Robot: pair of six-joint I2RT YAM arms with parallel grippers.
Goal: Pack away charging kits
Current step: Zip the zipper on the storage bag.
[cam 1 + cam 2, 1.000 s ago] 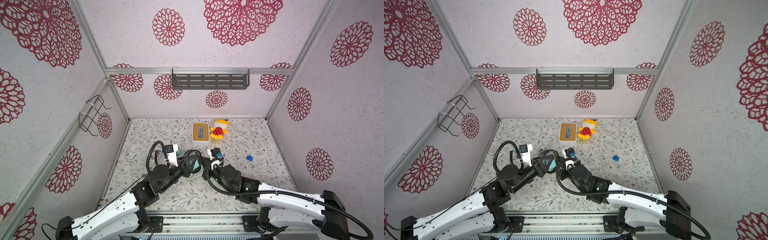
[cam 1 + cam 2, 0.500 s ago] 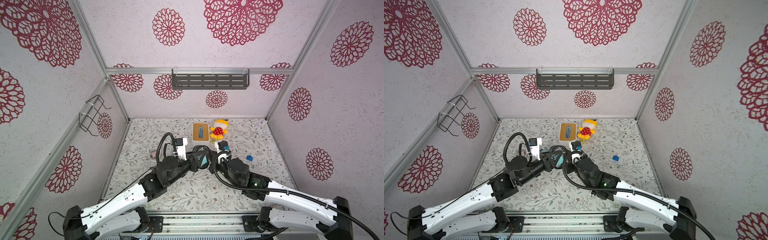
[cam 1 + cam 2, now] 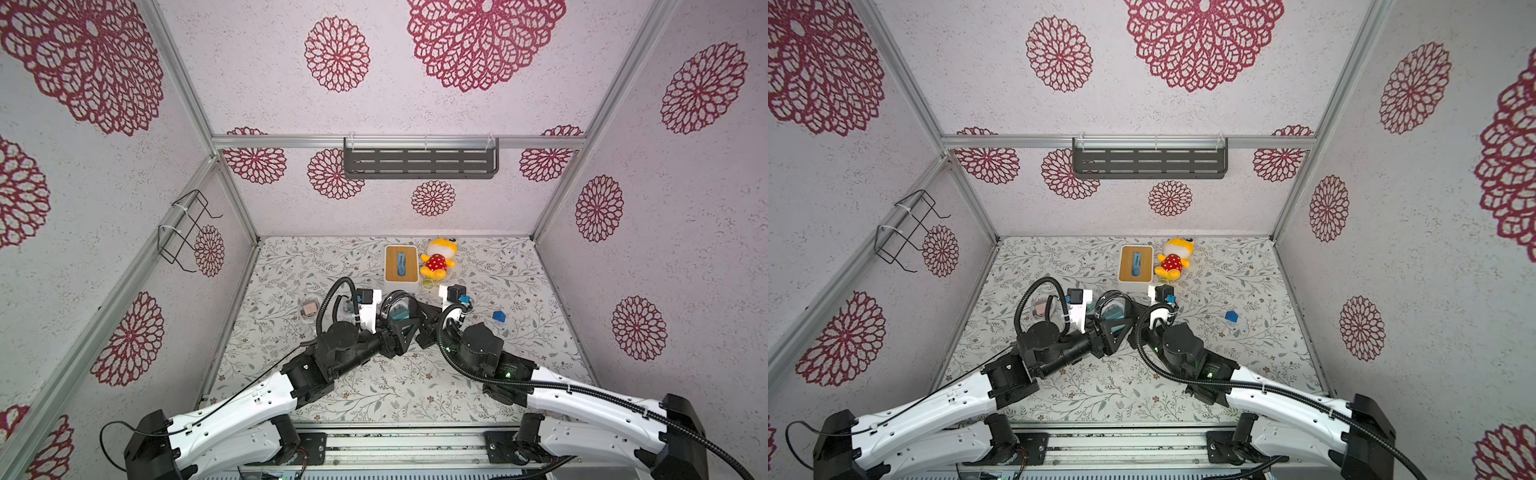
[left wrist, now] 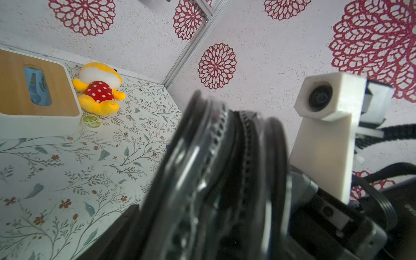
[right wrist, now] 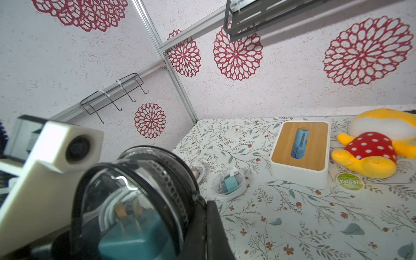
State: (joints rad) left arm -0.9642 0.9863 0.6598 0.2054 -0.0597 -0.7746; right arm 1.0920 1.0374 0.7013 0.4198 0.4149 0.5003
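Note:
Both arms meet over the middle of the table at a clear round case (image 3: 400,309) with a black zipper. It holds a teal cube adapter (image 5: 126,245) and a coiled white cable (image 5: 108,209). My right gripper (image 5: 208,204) is shut on the case's zipper rim. My left gripper (image 3: 401,332) stands open; one finger (image 4: 126,225) shows beside the blurred case (image 4: 213,168). Two more clear cases lie on the table: one with a teal adapter (image 5: 228,183), one with a pale pink adapter (image 5: 198,172), also seen in a top view as the pink case (image 3: 309,309).
At the back stand a white box with a wooden lid (image 3: 401,266), a yellow plush toy (image 3: 438,257) and a green round "Towel" disc (image 3: 428,284). A small dark blue block (image 3: 498,316) lies to the right. A grey shelf (image 3: 419,162) and a wire rack (image 3: 187,228) hang on the walls.
Both arms have carried the case a little to the right. The left jaws have spread wide; the right gripper has stayed shut on the rim.

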